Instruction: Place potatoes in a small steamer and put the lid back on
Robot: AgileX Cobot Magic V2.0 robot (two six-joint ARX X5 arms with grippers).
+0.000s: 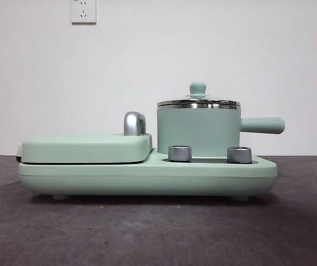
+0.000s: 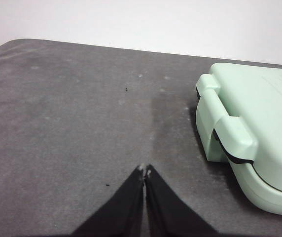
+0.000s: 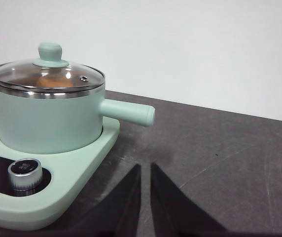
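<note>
Lab or test-room setting, not a lived-in kitchen. Bare white wall (image 1: 158,66) behind, with two wall sockets (image 1: 83,11) at roughly 11 and 1 o'clock high in the front view. Dark grey matte bench (image 1: 158,233), scuffed and lightly speckled, carrying a single mint-green cooking appliance (image 1: 147,174): flat lidded griddle (image 1: 86,148) toward 9 o'clock, small steamer (image 1: 198,133) under the lid (image 3: 46,76) toward 3 o'clock, two steel dials (image 1: 180,153) in front. Plain backdrop in both wrist views too. Staged tabletop for robot trials.
</note>
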